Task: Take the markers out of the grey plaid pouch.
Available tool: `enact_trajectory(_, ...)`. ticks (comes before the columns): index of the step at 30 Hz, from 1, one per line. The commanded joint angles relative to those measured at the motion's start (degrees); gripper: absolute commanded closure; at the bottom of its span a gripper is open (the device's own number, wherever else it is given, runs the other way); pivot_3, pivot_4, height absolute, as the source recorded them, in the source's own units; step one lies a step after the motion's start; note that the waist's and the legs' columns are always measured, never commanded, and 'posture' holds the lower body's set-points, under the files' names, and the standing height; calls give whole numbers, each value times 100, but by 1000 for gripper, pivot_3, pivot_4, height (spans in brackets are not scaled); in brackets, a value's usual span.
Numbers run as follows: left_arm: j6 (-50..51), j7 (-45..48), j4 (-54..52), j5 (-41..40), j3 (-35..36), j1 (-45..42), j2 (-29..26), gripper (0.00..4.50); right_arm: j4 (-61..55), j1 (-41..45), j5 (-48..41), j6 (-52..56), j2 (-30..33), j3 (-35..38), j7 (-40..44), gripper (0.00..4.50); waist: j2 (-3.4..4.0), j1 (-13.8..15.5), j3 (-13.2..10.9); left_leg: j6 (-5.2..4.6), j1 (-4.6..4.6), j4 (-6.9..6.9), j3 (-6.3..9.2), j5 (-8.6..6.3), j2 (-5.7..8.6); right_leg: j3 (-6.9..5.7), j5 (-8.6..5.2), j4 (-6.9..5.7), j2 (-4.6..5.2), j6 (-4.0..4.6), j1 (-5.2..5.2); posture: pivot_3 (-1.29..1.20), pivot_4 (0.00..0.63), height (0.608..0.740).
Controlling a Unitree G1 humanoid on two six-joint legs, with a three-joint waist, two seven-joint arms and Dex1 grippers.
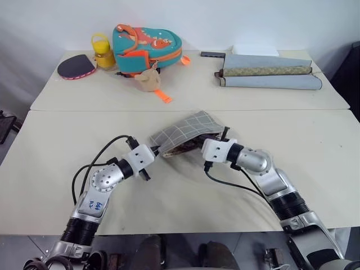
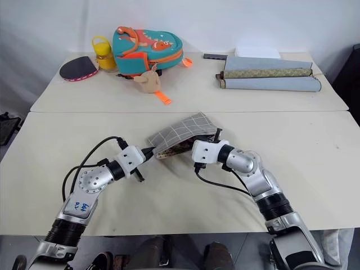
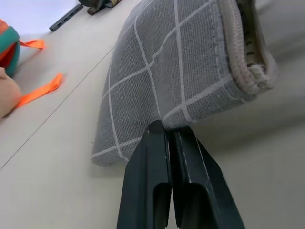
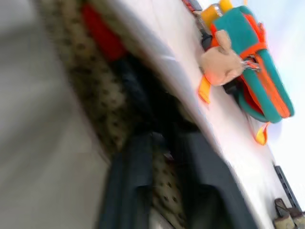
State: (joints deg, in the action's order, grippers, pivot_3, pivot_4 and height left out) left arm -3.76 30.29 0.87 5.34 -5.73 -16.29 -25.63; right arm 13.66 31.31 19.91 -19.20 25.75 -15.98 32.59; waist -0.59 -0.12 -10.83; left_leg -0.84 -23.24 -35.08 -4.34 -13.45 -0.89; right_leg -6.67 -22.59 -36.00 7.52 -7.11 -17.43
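I have a pale table (image 1: 315, 169) in front of me, with a second one butted against its far edge carrying clutter I can ignore: a teal-and-orange backpack (image 1: 147, 48), a rolled grey mat (image 1: 270, 73), a yellow jar (image 1: 103, 53) and a paddle (image 1: 76, 66). The grey plaid pouch (image 1: 188, 130) sits near the middle of the near table, propped at a slant, not lying flat, and I judge that is deliberate: with one corner pinched and lifted, its mouth gapes toward my right arm so the inside can be reached. My left gripper (image 3: 167, 131) is clenched tight on the lower edge of the fabric, fingers pressed together with the cloth caught at their tips, acting as the anchor. My right gripper (image 2: 191, 147) is pushed up to the open mouth, and from its wrist camera the two fingers (image 4: 136, 162) stand partly apart over the spotted lining; whether they have anything between them I cannot tell. Just past those fingers, inside the pouch, I can see a red shape (image 4: 101, 33) that I take for the red marker; the green one I cannot make out.
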Motion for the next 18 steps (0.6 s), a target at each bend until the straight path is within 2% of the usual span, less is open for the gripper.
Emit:
enact_trajectory(1,139,118,-380,-271,19,-45,76,4500,-114,64,65,-127,19,-3,-150,2176,0,-1,0,0,0,0,0,0,-1,0,0,0,0,0,0,0,150,740)
enact_trajectory(7,355,161,-566,-460,113,-71,142,4500,-90,77,130,-135,34,-5,-127,34,0,1,0,1,0,0,0,1,-1,7,0,1,-1,0,1,0,150,740)
enact_trajectory(9,467,148,-607,-607,187,-103,189,4500,-80,90,99,-92,30,14,-96,34,0,-2,0,0,0,-1,0,1,-1,9,0,0,-1,0,1,0,150,740)
enact_trajectory(13,619,187,-610,-773,262,-158,219,4500,-407,88,-724,428,-131,199,455,34,0,-2,0,0,0,-1,1,2,-1,12,0,1,-3,0,2,0,150,740)
enact_trajectory(16,722,193,-596,-942,345,-193,260,4500,-470,123,-900,564,21,126,871,666,0,-3,0,-1,0,-1,1,2,-2,13,0,0,-3,0,3,0,150,740)
enact_trajectory(18,729,211,-605,-948,347,-195,239,4500,-511,135,-923,592,71,147,934,1364,0,7,0,-1,0,-2,1,2,-1,12,0,0,-2,0,3,0,150,740)
